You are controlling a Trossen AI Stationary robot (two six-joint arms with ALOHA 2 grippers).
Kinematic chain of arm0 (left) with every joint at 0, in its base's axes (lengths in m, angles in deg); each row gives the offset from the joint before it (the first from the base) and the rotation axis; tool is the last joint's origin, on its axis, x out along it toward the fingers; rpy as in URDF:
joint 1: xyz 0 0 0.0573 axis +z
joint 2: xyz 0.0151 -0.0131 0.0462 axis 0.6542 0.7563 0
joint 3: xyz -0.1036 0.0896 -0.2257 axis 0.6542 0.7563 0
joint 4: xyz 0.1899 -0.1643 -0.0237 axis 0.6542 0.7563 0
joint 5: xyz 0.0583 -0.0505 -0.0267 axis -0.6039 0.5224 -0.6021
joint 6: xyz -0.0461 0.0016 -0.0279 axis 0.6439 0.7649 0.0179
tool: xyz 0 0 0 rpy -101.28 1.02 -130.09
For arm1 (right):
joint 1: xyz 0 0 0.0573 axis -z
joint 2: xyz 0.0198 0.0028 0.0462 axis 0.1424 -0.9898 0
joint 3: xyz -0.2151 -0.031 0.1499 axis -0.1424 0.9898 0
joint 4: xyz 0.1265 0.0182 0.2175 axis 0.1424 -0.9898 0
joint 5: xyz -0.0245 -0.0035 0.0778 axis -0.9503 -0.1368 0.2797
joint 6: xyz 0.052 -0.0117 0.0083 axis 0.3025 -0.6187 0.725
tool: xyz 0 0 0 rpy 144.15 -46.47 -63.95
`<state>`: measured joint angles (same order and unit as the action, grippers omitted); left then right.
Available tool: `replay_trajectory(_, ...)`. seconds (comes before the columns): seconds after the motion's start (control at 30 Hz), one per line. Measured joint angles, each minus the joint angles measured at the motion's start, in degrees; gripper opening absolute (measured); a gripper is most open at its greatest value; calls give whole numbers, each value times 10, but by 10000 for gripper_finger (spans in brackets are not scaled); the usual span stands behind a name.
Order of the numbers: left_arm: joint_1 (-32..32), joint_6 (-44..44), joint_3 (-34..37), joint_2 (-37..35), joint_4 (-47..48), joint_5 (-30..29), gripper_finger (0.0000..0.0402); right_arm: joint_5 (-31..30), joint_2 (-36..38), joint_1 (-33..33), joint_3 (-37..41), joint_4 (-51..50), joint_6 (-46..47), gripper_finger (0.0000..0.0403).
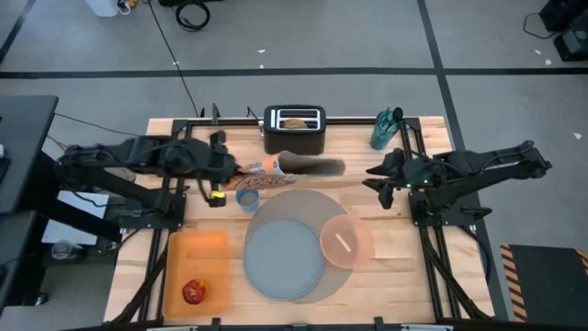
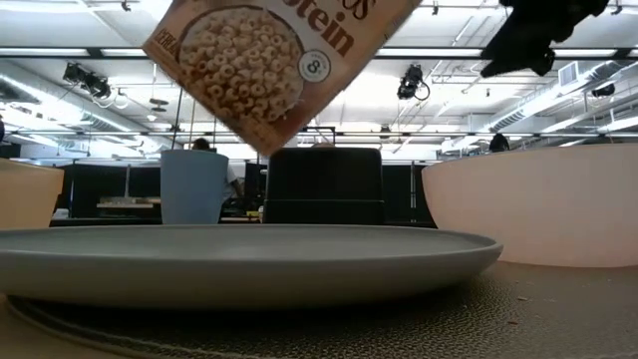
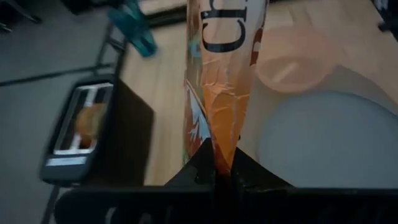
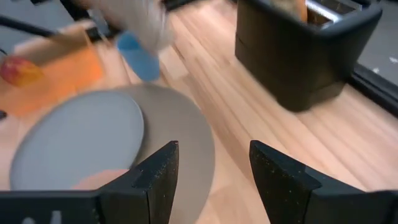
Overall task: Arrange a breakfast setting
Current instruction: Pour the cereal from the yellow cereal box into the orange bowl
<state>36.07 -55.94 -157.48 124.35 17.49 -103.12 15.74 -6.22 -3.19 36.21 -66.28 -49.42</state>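
Note:
My left gripper (image 1: 241, 172) is shut on an orange-brown cereal pack (image 1: 299, 166), held above the table in front of the black toaster (image 1: 294, 131); a bagel (image 1: 294, 122) sits in the toaster's slot. The small blue cup (image 1: 247, 199) stands just below the pack. The blue-grey plate (image 1: 285, 260) and the pink bowl (image 1: 345, 241), with the metal spoon (image 1: 344, 243) in it, rest on the round grey mat (image 1: 308, 207). The red apple (image 1: 194, 292) lies on the orange board (image 1: 197, 262). My right gripper (image 4: 214, 168) is open and empty at the mat's right. My left gripper pinches the cereal pack's crinkled end edge (image 3: 222, 158) between its two fingers, slanting down from the table's left. The pack reaches away from the fingers toward the table's right, lifted clear. In the low view it hangs tilted, one corner (image 2: 267, 148) lowest.
A teal bottle (image 1: 384, 129) stands at the far right by the toaster. The orange board takes up the near left corner. Bare wood shows between the toaster and the mat (image 4: 261, 124) and at the table's right side (image 1: 395, 267).

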Motion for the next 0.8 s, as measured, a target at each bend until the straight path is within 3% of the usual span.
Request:
replay_trajectory(0.2, 9, -28, -97, 89, 69, 17, 7, -86, 37, -51, 0, 47, -42, 204)
replay_trajectory(0.4, 14, -55, -236, 186, 134, 18, 7, -84, 41, -83, 0, 135, -117, 204)
replay_trajectory(0.6, 29, -77, -355, 274, 229, 59, 7, -144, 54, -97, 0, 125, -140, 204)
replay_trajectory(0.8, 28, -118, -439, 355, 291, 72, 7, -134, 71, -90, 0, 125, -131, 204)
